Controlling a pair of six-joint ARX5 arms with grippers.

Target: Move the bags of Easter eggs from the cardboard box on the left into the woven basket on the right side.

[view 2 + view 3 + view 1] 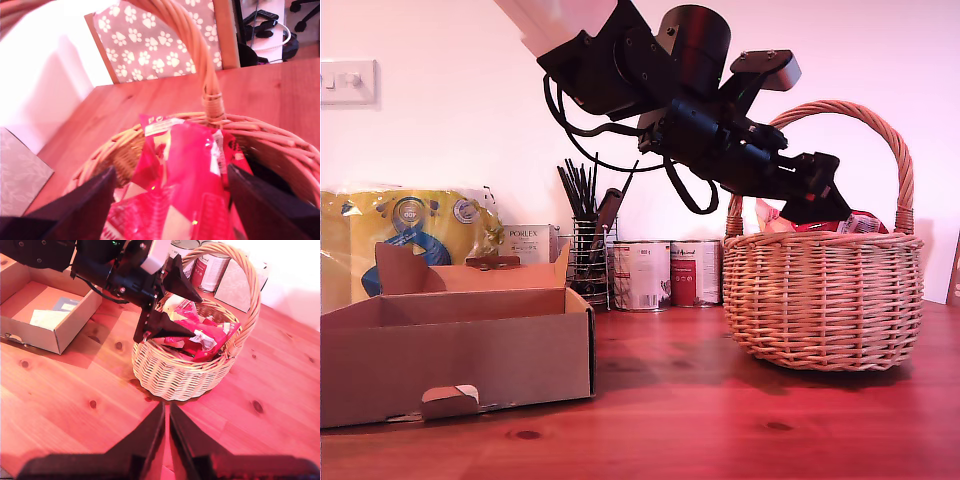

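while the cardboard box [455,350] sits at the exterior view's left, shallow, brown and corrugated with a tuck tab in its front wall, the second wrist view shows only flat pale and bluish pieces on its floor, and i cannot tell whether any is a packet. behind it stand a yellow plastic pack [410,225], a wire utensil holder [585,255] and two tins [665,273]. further right, my first gripper [817,190] hovers over the woven basket [825,300], jaws spread apart with nothing between them. directly below lie the bags of easter eggs [175,170], red-and-white, glossy and crinkled, heaped inside the rim. they look light, soft and slippery, probably with hard lumps inside, so a pinch on a crimped edge or across a gathered middle would likely hold better than a taut flat face. the basket is stiff tan wicker, round, with a tall arched handle. my second gripper [166,432] hangs above the bare wooden table [65,405], fingers nearly together on nothing.
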